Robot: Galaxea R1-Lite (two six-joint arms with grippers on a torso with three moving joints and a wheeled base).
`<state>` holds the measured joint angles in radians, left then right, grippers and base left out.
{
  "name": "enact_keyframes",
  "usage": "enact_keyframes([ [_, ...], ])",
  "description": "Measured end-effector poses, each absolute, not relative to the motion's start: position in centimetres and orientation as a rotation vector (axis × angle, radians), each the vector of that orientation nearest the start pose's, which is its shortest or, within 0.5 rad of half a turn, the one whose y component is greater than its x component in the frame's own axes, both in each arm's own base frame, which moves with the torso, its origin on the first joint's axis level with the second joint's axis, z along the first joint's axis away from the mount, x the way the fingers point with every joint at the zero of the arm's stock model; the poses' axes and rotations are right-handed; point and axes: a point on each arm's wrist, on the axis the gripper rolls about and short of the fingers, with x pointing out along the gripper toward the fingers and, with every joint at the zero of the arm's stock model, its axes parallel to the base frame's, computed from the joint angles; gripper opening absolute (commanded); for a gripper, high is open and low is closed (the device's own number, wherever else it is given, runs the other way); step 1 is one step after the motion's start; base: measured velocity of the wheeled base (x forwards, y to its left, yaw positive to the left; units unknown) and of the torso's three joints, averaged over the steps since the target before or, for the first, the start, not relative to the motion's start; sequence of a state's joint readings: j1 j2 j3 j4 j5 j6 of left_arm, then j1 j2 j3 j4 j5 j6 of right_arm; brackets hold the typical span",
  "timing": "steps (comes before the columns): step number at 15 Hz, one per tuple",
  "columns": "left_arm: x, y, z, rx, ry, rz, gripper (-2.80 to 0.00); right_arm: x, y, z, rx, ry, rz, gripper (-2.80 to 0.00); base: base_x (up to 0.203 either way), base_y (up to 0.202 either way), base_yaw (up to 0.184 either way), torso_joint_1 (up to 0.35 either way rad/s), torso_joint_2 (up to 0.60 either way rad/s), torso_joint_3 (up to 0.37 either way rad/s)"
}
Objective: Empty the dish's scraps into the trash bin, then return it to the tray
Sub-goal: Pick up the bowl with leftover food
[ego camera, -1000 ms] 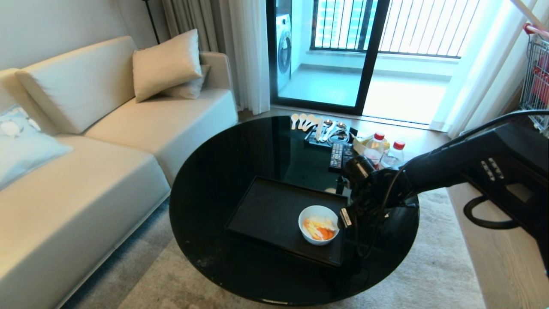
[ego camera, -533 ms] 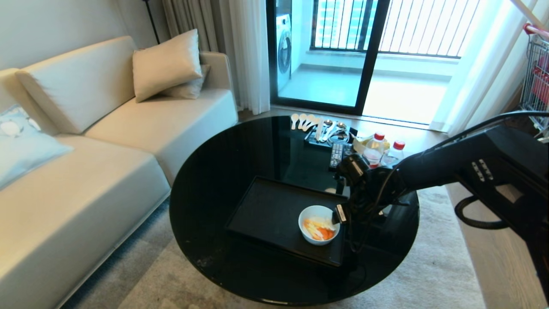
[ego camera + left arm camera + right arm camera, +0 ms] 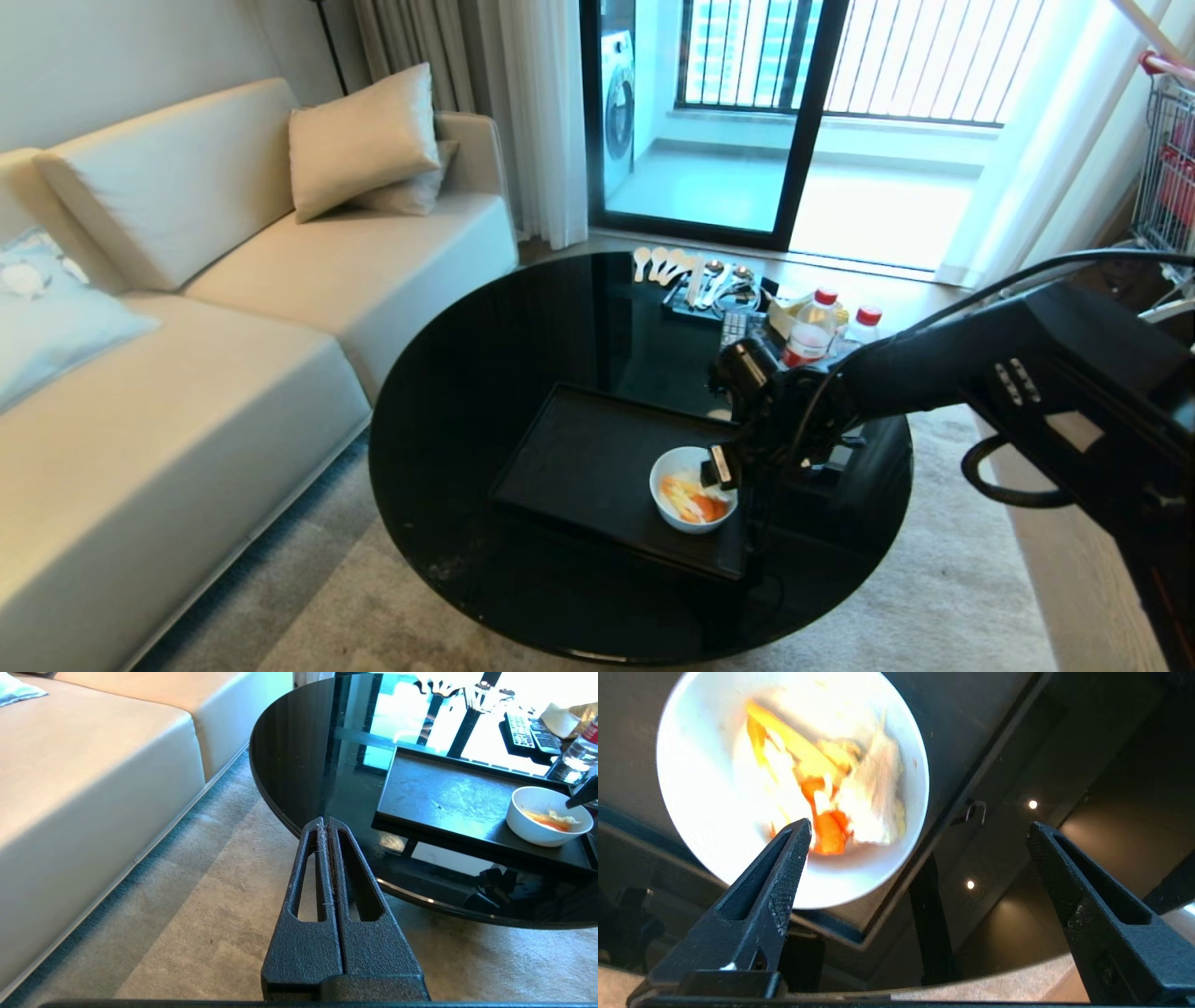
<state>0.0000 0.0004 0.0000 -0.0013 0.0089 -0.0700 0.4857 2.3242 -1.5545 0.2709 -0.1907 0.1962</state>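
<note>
**Head view: right arm closing in on the bowl rim**

Right gripper (image 3: 721,467) has moved left over the last second, from beside the small round white bowl (image 3: 693,487) to over its right rim. Jaws spread wide, nothing held; in the right wrist view one finger (image 3: 782,872) sits over the bowl, the other outside it. Looks like a rim grasp is next, no lift yet.

Bowl sits upright, mouth up, in the near right corner of the flat matte black rectangular tray (image 3: 579,457). Round, so no long axis. Orange and pale scraps (image 3: 691,499) inside. Trash bin not in view.

Left gripper (image 3: 325,826) parked low beside the glossy round black table (image 3: 467,392), fingers pressed together.
</note>
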Motion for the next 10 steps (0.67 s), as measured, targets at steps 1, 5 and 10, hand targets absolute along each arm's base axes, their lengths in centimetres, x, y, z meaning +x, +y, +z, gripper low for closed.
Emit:
enact_keyframes([
  [1, -2.3, 0.0, 7.6, -0.07, -0.001, 0.009, -2.8, 38.9, 20.0, 6.3, -0.176, 0.99, 0.149, 0.0, 0.0, 0.0, 0.0, 0.0, 0.0, 0.0],
  [5, -2.3, 0.0, 7.6, -0.07, -0.001, 0.009, -2.8, 39.6, 20.2, 5.5, -0.191, 0.982, 0.114, 0.0, 0.0, 0.0, 0.0, 0.0, 0.0, 0.0],
  [10, -2.3, 0.0, 7.6, -0.07, -0.001, 0.009, -2.8, 40.0, 19.9, 4.6, -0.192, 0.996, 0.104, 0.0, 0.0, 0.0, 0.0, 0.0, 0.0, 0.0],
])
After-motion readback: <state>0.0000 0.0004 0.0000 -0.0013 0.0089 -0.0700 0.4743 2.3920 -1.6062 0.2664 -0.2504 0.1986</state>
